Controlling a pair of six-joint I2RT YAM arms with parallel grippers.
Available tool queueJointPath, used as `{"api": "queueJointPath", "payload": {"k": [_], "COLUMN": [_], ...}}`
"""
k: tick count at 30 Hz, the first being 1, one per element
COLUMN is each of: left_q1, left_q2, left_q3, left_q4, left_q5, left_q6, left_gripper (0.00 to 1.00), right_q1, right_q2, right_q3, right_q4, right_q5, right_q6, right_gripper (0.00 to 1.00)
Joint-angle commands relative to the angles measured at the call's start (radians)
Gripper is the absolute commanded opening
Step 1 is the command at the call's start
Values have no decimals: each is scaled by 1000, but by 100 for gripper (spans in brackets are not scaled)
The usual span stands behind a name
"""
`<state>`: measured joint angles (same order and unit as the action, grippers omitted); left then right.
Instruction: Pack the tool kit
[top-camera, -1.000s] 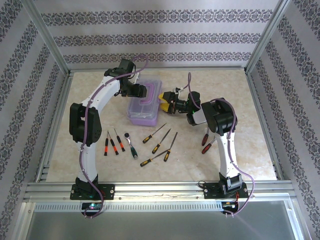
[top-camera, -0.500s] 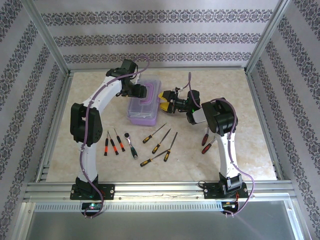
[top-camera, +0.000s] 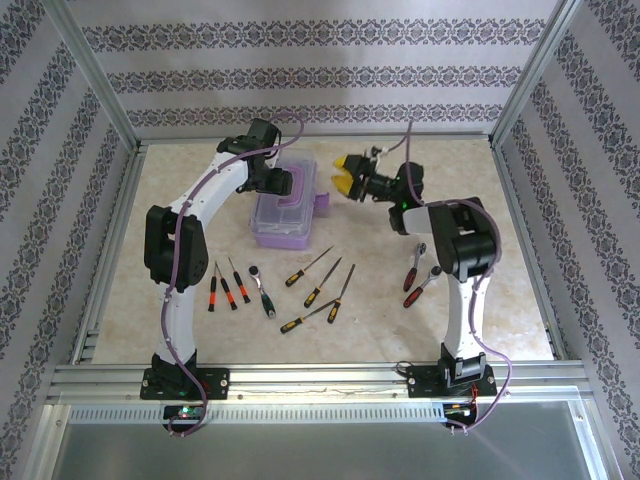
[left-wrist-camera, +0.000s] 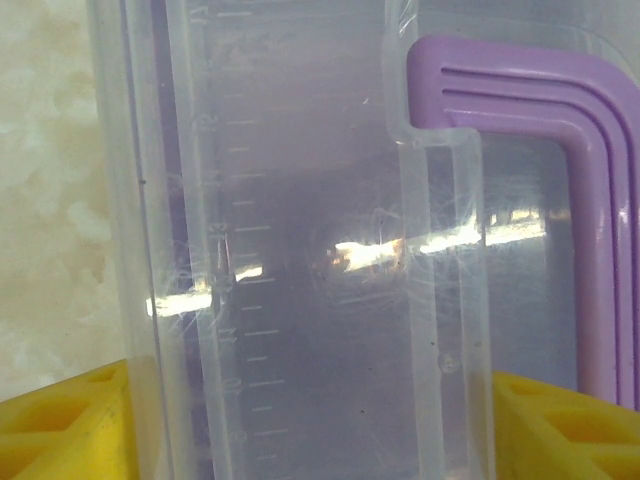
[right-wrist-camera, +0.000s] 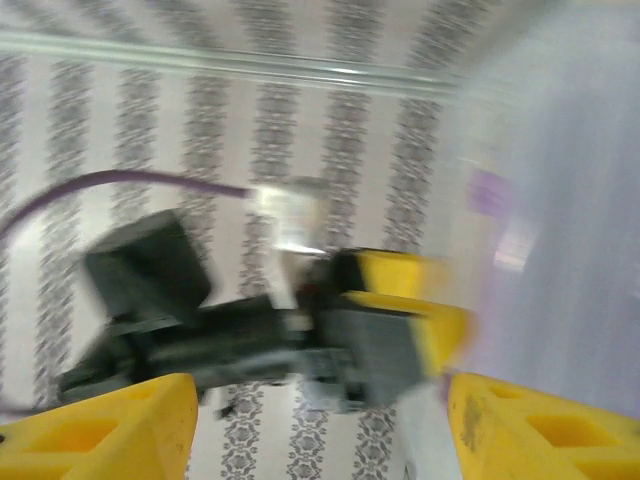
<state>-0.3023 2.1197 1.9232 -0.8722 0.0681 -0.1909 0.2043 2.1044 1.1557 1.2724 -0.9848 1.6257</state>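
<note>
The tool kit, a lilac box with a clear lid, stands at the back middle of the table. A purple latch juts out at its right. My left gripper reaches over the kit from the left. In the left wrist view its yellow fingers sit snug on either side of a raised strip of the clear lid, beside the purple handle. My right gripper hangs open and empty, up and to the right of the kit. Its wrist view is blurred, with nothing between its fingers.
Loose tools lie in front of the kit: red-handled screwdrivers, a ratchet, several orange-and-black screwdrivers. Two red-handled tools lie by the right arm. Aluminium rails and patterned walls close in the table.
My right gripper has pulled away from the kit's right side, rising and swinging back and to the right. The left gripper has stayed on the lid.
</note>
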Motion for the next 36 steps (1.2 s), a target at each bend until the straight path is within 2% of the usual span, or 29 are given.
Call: {"api": "queueJointPath", "payload": {"k": [1, 6, 11, 13, 17, 18, 20, 21, 23, 27, 29, 31, 36], "left_q1": [10, -33, -80, -100, -142, -153, -165, -167, -167, -167, -167, -167, -167], "left_q2": [137, 159, 229, 274, 358, 371, 381, 378, 363, 311, 284, 255, 194], "left_q3": [-81, 20, 209, 301, 459, 489, 519, 527, 528, 543, 562, 584, 599], "left_q4": [-178, -211, -254, -282, -330, -340, -343, -343, -338, -341, -347, -355, -350], "left_q5": [-197, -126, -21, -7, 29, 35, 39, 36, 27, -2, -7, -14, 6], "left_q6": [24, 22, -23, -34, -48, -51, -56, -58, -62, -53, -47, -41, -42], "left_gripper": [59, 59, 59, 59, 59, 60, 60, 61, 63, 79, 89, 95, 95], "right_q1": [-9, -45, -100, -121, -149, -149, -138, -126, -104, -76, -60, -37, -1], "right_q2": [-29, -59, -141, -187, -339, -390, -475, -517, -584, -670, -694, -702, -646], "right_q3": [4, -96, -186, -211, -216, -196, -162, -145, -136, -148, -179, -214, -237], "right_q4": [116, 98, -71, -216, -742, -934, -1183, -1291, -1398, -1451, -1417, -1360, -1303], "right_q5": [-28, -20, -25, -9, 104, 178, 328, 425, 572, 746, 785, 814, 810], "right_q6": [9, -57, -200, -297, -667, -792, -970, -1045, -1132, -1190, -1199, -1207, -1199], "right_gripper": [65, 61, 56, 53, 53, 54, 56, 57, 58, 58, 59, 60, 60]}}
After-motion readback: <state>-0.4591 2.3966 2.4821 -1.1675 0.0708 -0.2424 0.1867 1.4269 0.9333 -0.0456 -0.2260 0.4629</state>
